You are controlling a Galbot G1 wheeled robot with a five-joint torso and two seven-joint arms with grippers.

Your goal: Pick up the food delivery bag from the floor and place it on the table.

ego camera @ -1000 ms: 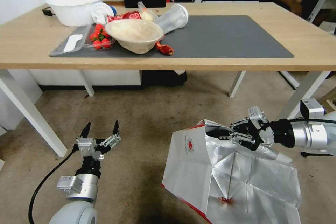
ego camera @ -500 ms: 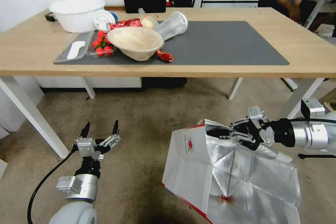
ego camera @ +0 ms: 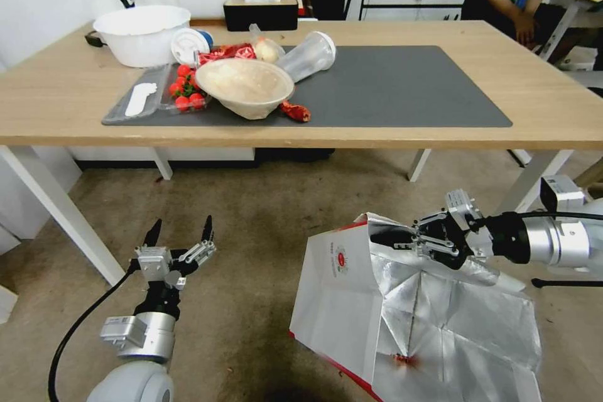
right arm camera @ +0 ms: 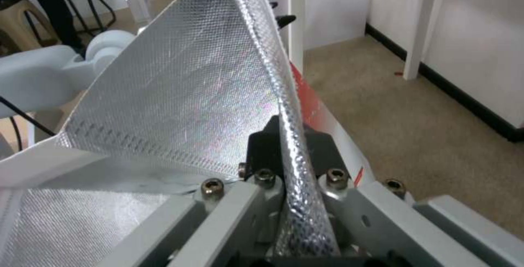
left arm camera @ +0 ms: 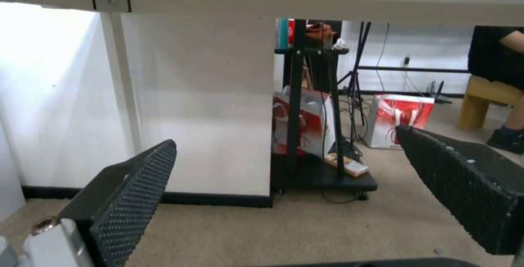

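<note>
Jaws: right gripper (ego camera: 386,238) pinches food delivery bag (ego camera: 352,301) rim — left gripper (ego camera: 181,230) spread, idle.

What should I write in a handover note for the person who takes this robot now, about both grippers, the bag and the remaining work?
Right gripper: shut on the foil rim of the food delivery bag, jaws pinching the edge.
Left gripper: open, holding nothing, low over the floor beside the bag.
Bag: in front of the table, its top rim in the grip; whether its base touches the floor cannot be told.
Done: the grasp.
Left: raise the bag and set it on the table; the right part of the dark mat looks free.
</note>
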